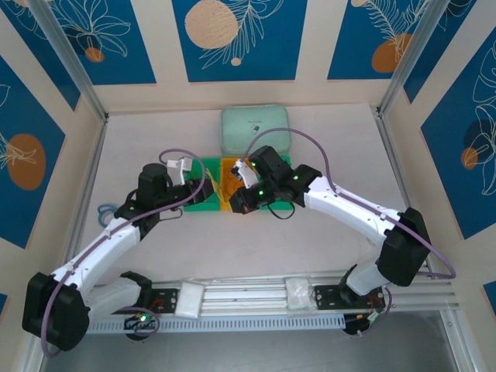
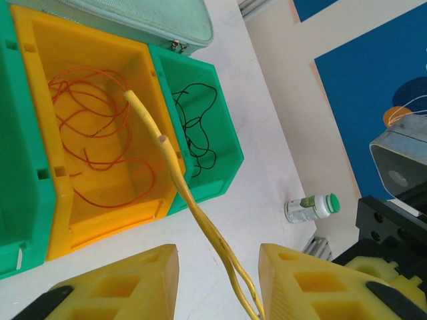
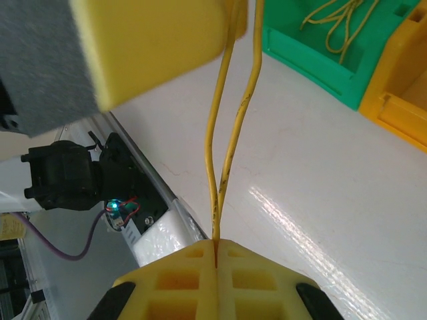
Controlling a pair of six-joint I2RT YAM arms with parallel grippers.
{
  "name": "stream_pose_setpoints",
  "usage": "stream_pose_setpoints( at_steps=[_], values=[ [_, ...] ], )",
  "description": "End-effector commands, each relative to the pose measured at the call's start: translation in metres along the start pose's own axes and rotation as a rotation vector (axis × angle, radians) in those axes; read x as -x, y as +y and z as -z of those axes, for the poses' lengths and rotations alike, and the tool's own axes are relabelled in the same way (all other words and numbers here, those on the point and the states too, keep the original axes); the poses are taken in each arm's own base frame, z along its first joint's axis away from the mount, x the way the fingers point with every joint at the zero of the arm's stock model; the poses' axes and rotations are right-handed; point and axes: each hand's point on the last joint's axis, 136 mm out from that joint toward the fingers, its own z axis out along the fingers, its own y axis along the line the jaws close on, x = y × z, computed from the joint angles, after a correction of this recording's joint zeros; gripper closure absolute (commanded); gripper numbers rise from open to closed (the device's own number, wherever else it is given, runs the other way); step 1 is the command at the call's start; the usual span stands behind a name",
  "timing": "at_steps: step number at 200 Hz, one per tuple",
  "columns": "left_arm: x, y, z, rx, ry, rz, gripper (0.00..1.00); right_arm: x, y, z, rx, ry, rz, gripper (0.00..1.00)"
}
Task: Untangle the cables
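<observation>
A pale yellow cable (image 3: 227,133), doubled into two strands, is pinched in my shut right gripper (image 3: 217,241) and runs up past a yellow finger (image 3: 153,40) of the left gripper. In the left wrist view the same yellow cable (image 2: 187,193) passes loosely through the gap of my open left gripper (image 2: 219,257), its free ends hanging over the bins. An orange-red cable (image 2: 93,133) lies coiled in the yellow bin (image 2: 40,73). A black cable (image 2: 197,127) lies in the green bin (image 2: 230,157) beside it. More yellow cable (image 3: 340,20) sits in a green bin (image 3: 300,57).
The bins (image 1: 203,203) stand mid-table, with a pale green pouch (image 1: 254,128) behind them. A small green-capped bottle (image 2: 312,207) lies on the table near the right wall. A blue loop (image 1: 107,208) lies at the left edge. The rail (image 1: 248,298) runs along the near edge.
</observation>
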Motion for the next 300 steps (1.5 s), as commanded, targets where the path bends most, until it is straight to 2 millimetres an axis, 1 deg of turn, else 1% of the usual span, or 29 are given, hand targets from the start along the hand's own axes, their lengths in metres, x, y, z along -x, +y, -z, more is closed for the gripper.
stream_pose_setpoints(
  at_steps=[1, 47, 61, 129, 148, 171, 179, 223, 257, 274, 300],
  values=[
    [0.0, 0.001, 0.001, -0.012, -0.013, -0.004, 0.65, 0.005, 0.015, -0.001, 0.045, 0.004, 0.016, 1.0],
    [0.002, 0.005, 0.003, 0.014, -0.035, -0.012, 0.69, 0.004, 0.022, -0.006, 0.064, 0.017, 0.025, 1.0],
    [0.003, 0.005, 0.004, 0.015, -0.039, -0.01, 0.72, 0.004, 0.024, -0.008, 0.071, 0.022, 0.025, 1.0],
    [0.004, 0.01, 0.008, 0.061, -0.05, 0.005, 0.8, 0.003, 0.023, -0.014, 0.077, 0.035, 0.021, 1.0],
    [0.005, 0.012, 0.01, 0.075, -0.057, 0.005, 0.87, 0.004, 0.023, -0.013, 0.076, 0.029, 0.024, 1.0],
    [0.004, 0.012, 0.011, 0.078, -0.053, -0.004, 0.89, 0.006, 0.024, -0.013, 0.077, 0.025, 0.026, 1.0],
    [0.003, 0.011, 0.011, 0.076, -0.047, -0.003, 0.92, 0.006, 0.024, -0.013, 0.077, 0.024, 0.028, 1.0],
    [0.002, 0.017, 0.01, 0.105, -0.039, 0.009, 1.0, 0.008, 0.024, -0.014, 0.082, 0.02, 0.027, 1.0],
    [0.004, 0.018, 0.015, 0.139, -0.045, -0.017, 1.0, 0.008, 0.021, -0.012, 0.076, 0.02, 0.013, 1.0],
    [0.007, 0.022, 0.02, 0.197, -0.038, -0.054, 1.0, 0.007, 0.018, -0.009, 0.077, 0.022, 0.0, 0.95],
    [0.012, 0.031, 0.027, 0.297, -0.019, -0.122, 1.0, 0.009, 0.01, 0.004, 0.074, -0.011, -0.019, 0.92]
  ],
)
